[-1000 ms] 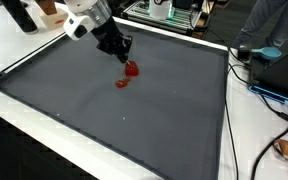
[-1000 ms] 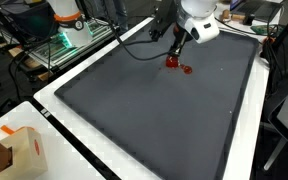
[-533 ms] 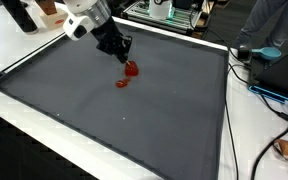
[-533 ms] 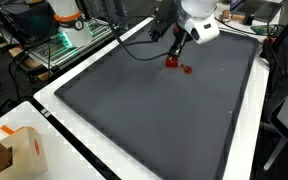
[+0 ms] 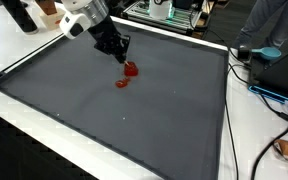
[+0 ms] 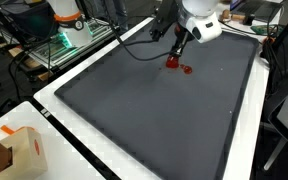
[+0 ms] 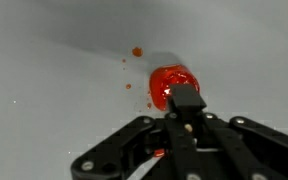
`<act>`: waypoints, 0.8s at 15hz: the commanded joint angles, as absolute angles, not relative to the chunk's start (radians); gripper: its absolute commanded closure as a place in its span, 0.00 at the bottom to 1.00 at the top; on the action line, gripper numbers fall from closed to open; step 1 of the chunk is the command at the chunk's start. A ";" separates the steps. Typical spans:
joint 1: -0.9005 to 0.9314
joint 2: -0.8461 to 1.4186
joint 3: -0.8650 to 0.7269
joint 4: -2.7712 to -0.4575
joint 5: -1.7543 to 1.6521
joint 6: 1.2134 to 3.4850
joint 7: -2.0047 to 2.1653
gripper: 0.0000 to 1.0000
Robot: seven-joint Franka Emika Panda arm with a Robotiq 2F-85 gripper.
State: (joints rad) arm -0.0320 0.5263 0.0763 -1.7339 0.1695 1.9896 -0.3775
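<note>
The big dark grey rectangular mat (image 5: 134,120) fills the table in both exterior views (image 6: 154,110). A white tabletop border (image 5: 14,50) frames it all round. At the near corner in an exterior view sits a brown-and-white cardboard box (image 6: 19,150), well away from the action.

The white robot arm (image 5: 84,15) leans in over the far part of the mat, and it shows from the opposite side too (image 6: 199,20). At its end, the black gripper (image 5: 125,60) points down at the mat (image 6: 174,55).

In the wrist view the gripper (image 7: 184,98) fills the lower half of the picture. Its fingers are drawn together into one dark block, with no gap showing between them. The tip sits right at the glossy red rounded lump (image 7: 162,85). From this angle I cannot tell whether any of the lump is pinched or the tip merely touches it.

The lump lies on the mat directly under the fingertips in both exterior views (image 5: 131,70) (image 6: 171,64). Just beside it, on the side away from the arm, lies a smaller flat red piece (image 5: 122,83), also on the mat (image 6: 187,70). Smallest of all is a tiny red speck (image 7: 137,52), near the lump in the wrist view.
</note>
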 commanded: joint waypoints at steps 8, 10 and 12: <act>-0.054 0.452 0.087 -1.718 0.175 1.977 -0.393 0.97; -0.057 0.436 0.088 -1.714 0.180 1.970 -0.401 0.97; -0.060 0.417 0.088 -1.714 0.187 1.966 -0.408 0.97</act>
